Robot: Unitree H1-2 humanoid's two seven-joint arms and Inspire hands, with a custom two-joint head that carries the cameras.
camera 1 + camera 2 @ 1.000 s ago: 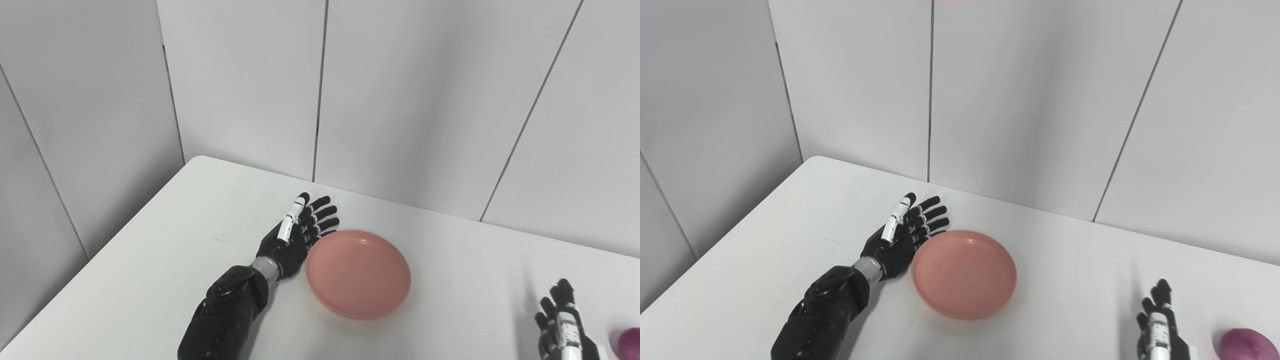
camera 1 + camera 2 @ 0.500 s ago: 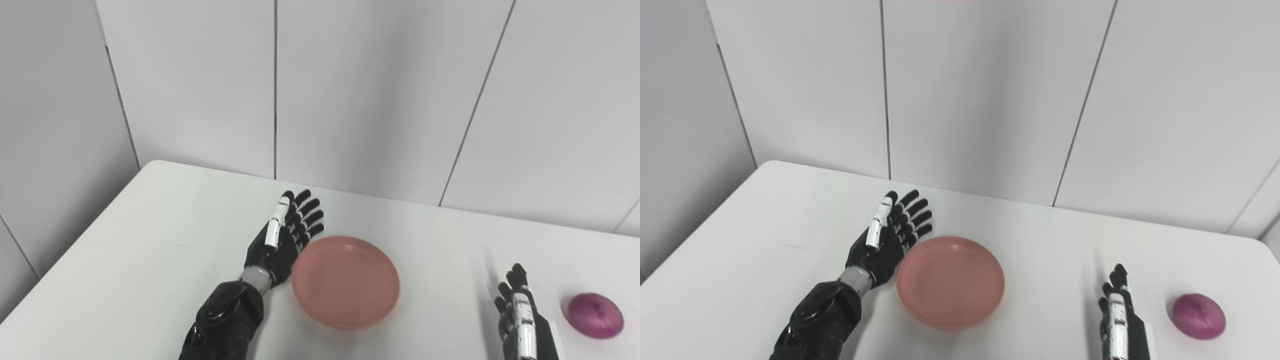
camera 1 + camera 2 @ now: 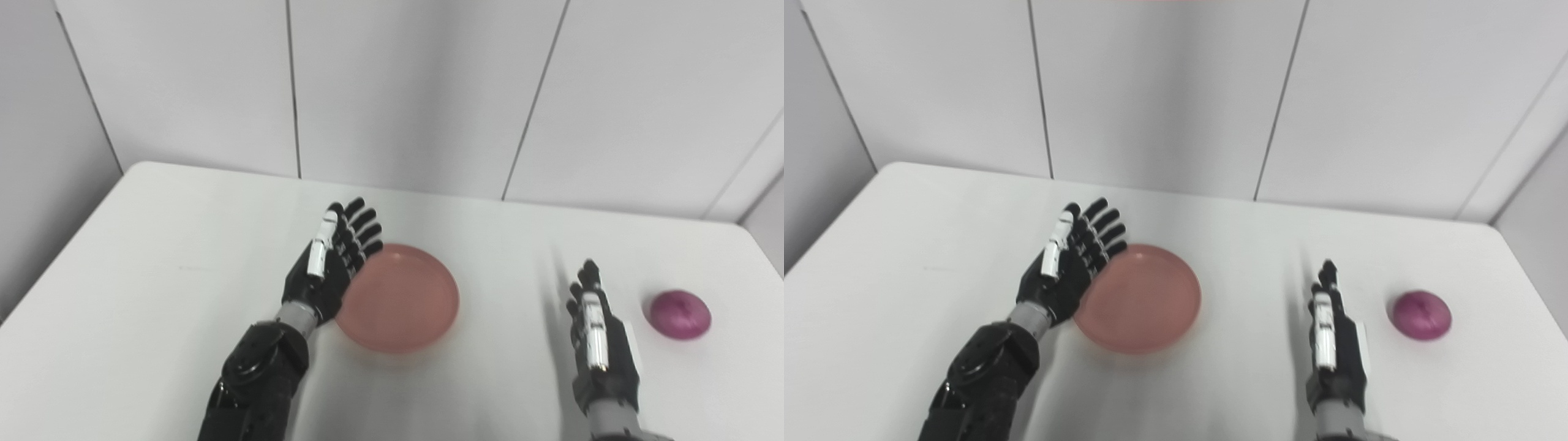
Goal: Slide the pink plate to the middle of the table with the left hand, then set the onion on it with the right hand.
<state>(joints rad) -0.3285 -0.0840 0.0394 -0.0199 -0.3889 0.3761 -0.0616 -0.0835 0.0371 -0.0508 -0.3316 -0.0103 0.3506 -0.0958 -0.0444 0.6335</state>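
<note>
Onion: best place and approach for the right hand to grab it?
Likely from above, coming in from its left. The onion sits as a squat dome on the table, nothing touching it, so fingers and thumb can wrap its widest band. The right hand is open, just left of it. Round shape may roll, so close around it evenly.

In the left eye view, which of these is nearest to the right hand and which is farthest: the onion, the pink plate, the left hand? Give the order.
Measured from the right hand:
1. The onion, just to its right on the table.
2. The pink plate, to its left, near the table's middle.
3. The left hand, farthest left, against the plate's left rim.
</note>
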